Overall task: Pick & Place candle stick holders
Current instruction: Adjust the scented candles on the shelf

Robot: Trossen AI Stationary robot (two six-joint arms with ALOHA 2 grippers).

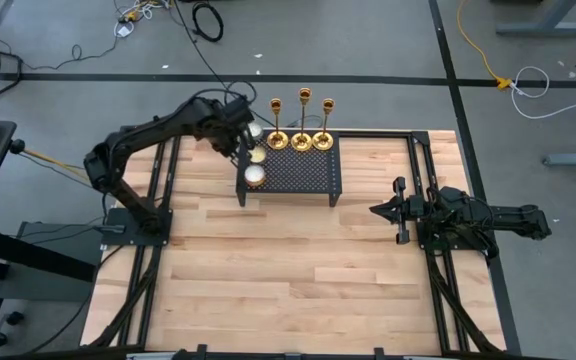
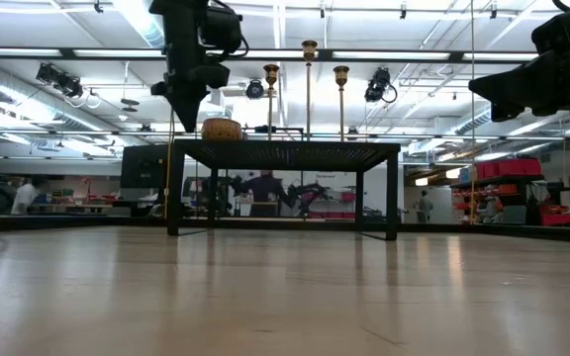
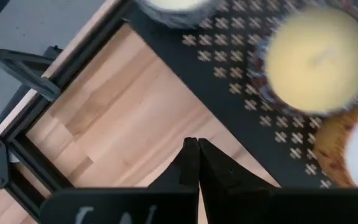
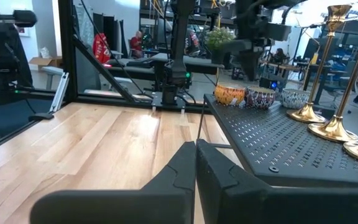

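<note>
My left gripper (image 1: 245, 140), clenched and empty, hovers over the rack's (image 1: 308, 178) candles (image 1: 255, 176); a careless sweep could topple the candlesticks (image 1: 301, 140), while the right gripper (image 1: 380, 210) waits clenched.

Your worktop (image 1: 298, 260) is pale wood in butcher-block strips, smooth with a soft sheen. You see three candle stick holders (image 1: 304, 120) in polished gold-coloured metal, mirror-glossy at stems and flared bases. They stand on a rack (image 1: 308, 175) of matt black perforated metal. Your left pincer (image 3: 197, 163) and right pincer (image 4: 196, 163) look like matt dark plastic. The candles (image 3: 316, 59) on the rack are waxy, dull cream, in patterned cups.
</note>
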